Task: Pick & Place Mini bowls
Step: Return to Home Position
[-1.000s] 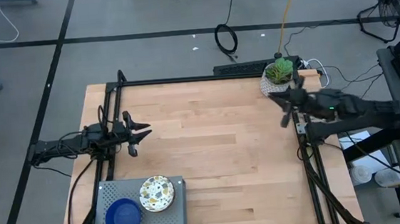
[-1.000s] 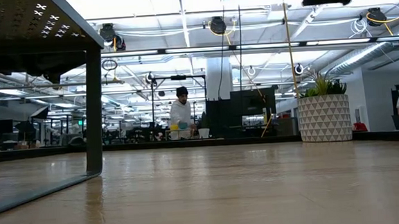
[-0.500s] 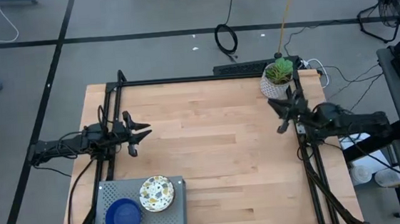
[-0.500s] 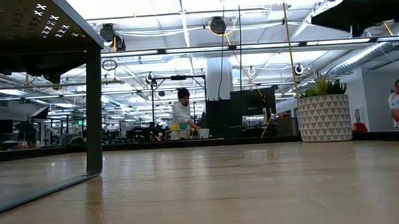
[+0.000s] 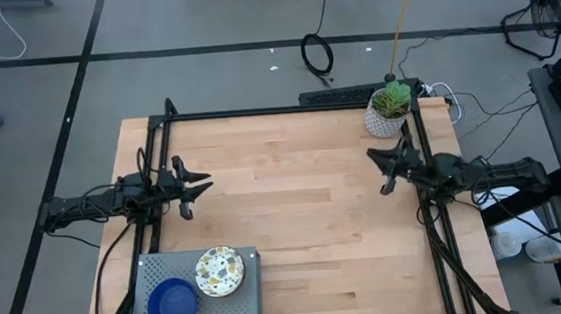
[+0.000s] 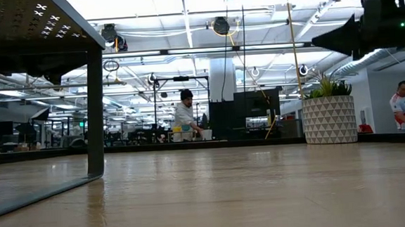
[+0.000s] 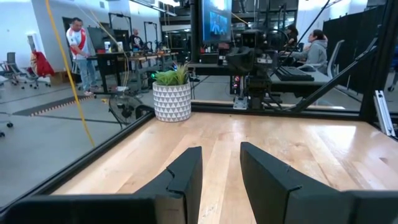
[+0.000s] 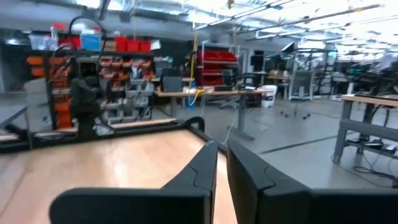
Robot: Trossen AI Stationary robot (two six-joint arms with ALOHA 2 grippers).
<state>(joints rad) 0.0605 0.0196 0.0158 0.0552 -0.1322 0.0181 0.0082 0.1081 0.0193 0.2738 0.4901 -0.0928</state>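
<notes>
1. Over the last second the right gripper (image 5: 382,169) swung away from the plant pot (image 5: 389,108) and settled a little farther in over the table (image 5: 296,226). It ended by the right edge, pointing across at the left arm. In the low view it had dropped from a dark sliver at the top edge to a full silhouette (image 6: 328,40) above the pot.
2. Right gripper, wrist view (image 8: 221,155): fingers (image 8: 199,174) drawn together but for a thin slit, gripping nothing.
3. Left gripper (image 5: 203,186): same spot as a second earlier, by the left edge, pointing across the table. Its fingers (image 7: 186,174) stood clearly apart, with bare wood between them.
4. The bowls had not shifted. The blue bowl (image 5: 173,304) and the speckled bowl (image 5: 219,270) sat on the grey perforated shelf (image 5: 149,273) at the near-left corner. The speckled one was beside the blue one, toward the table's middle and slightly farther from the near edge.
5. Orientation: both bowls were upright with the mouth facing up. They were round, so no long axis could be noted. From above only the top bowl of each colour showed, so stack depth could not be read.
6. Both grippers were well apart from the shelf.
7. In the room beyond, a person in a red-and-white shirt (image 6: 401,105) had stepped in from the right edge.
</notes>
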